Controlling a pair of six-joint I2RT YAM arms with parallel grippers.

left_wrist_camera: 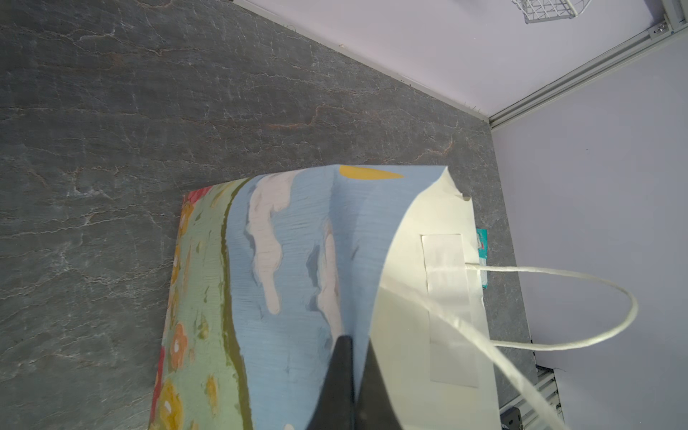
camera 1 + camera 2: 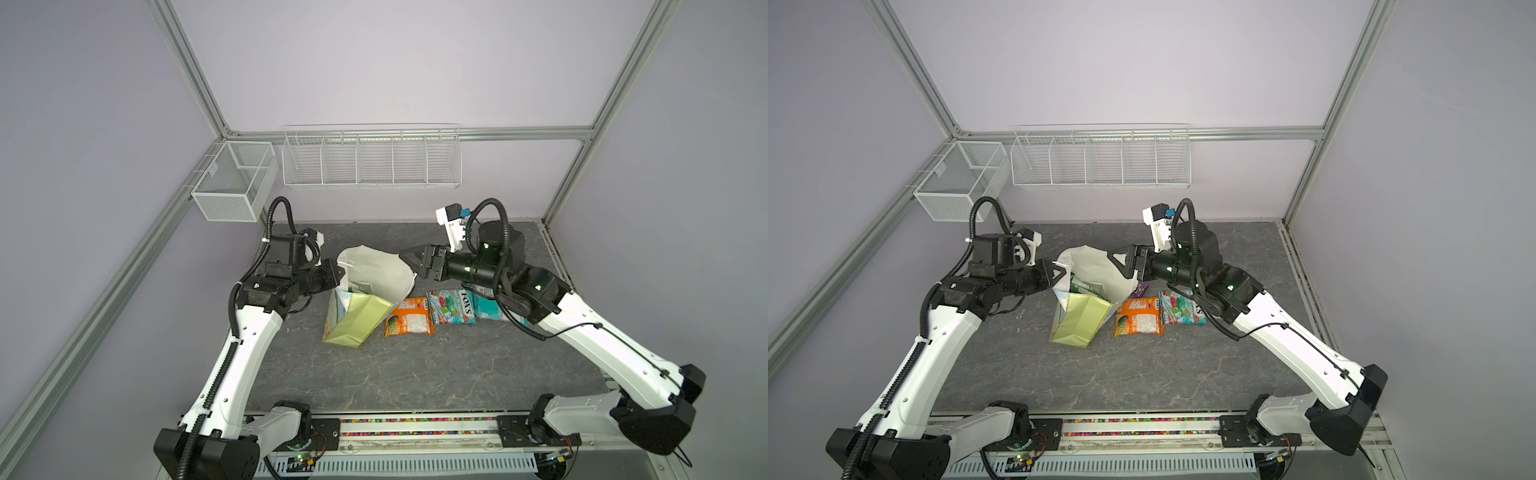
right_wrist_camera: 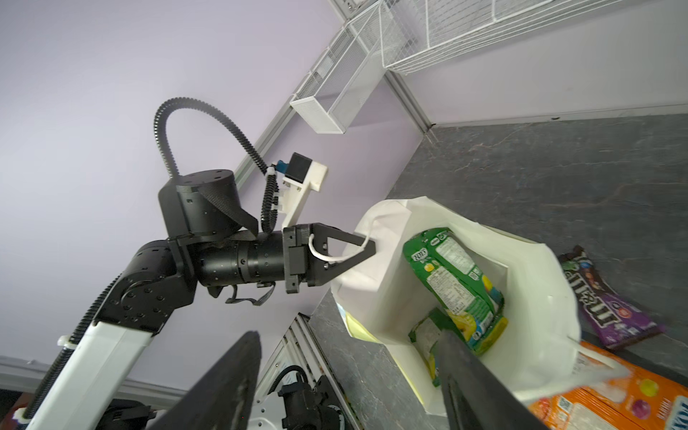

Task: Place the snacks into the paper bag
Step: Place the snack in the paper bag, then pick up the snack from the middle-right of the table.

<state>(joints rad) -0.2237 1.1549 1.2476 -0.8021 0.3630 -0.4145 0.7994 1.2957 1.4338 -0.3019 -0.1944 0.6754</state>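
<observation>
1. Nearest me runs the rail (image 2: 415,432) with both arm bases. Beyond it the near half of the table (image 2: 374,374) is bare, which leaves plenty of room to swing.
2. Mid-table sits the bag (image 2: 359,318), leaning so its white mouth opens up and toward the right arm.
3. Left gripper (image 1: 353,346) is pinched together on the bag's left rim, I'd say to prop the mouth wide. A cord handle (image 1: 595,298) loops out past the rim.
4. Right gripper (image 2: 405,257) hovers at the mouth's far right lip, jaws well apart and empty.
5. Inside the bag lies a green pouch (image 3: 454,283), so the job looks partly done.
6. Just right of the bag lies the orange pouch (image 2: 409,322), then the FOX'S pouch (image 2: 451,311), then a teal pouch (image 2: 492,309) half hidden under the right arm.
7. Purple M&M's pack (image 3: 610,309) lies on the table close against the bag's far right side. That spot is tight, and a careless reach there could drag the soft rim.
8. Blue pack: I can't find it.
</observation>
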